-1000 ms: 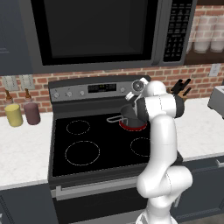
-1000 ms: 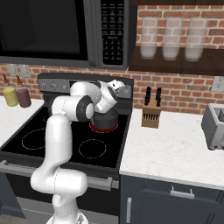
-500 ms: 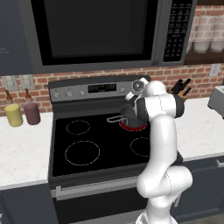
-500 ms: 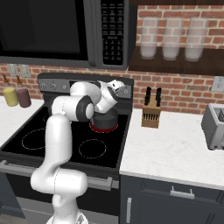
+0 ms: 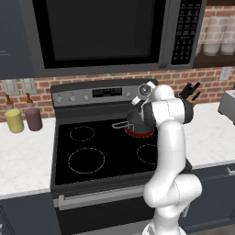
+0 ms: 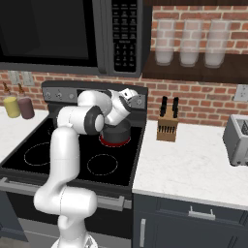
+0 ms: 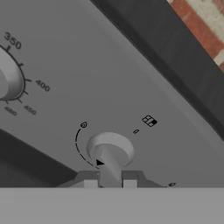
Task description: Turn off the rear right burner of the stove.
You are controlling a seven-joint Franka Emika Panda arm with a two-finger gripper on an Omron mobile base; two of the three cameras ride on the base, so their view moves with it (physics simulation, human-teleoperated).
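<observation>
- Nothing has moved since the earlier frames: arm, pan and base views match.
- Rear right burner [image 5: 139, 132] is a small zone glowing red at the back right of the stove [image 5: 92, 172]; a dark pan [image 6: 116, 131] sits on it, red showing around its base.
- Pan handle points left across the glass toward the rear left zone in the left base view.
- Stove: black glass top, three other zones outlined in white dashes with no red, steel control panel [image 5: 78, 96] behind with round knobs and a display.
- Gripper [image 7: 109, 183] is up at the right end of the panel, above and behind the burner.
- Hand view: jaws closed on a round steel knob [image 7: 109, 151]; the knob's grip ridge runs from its centre straight down between the fingertips [image 7: 89, 183].
- Black arrow mark sits at the knob's lower left; an arc scale curves round its left side.
- Second knob [image 7: 8, 78] with 350/400/450 markings at upper left.
</observation>
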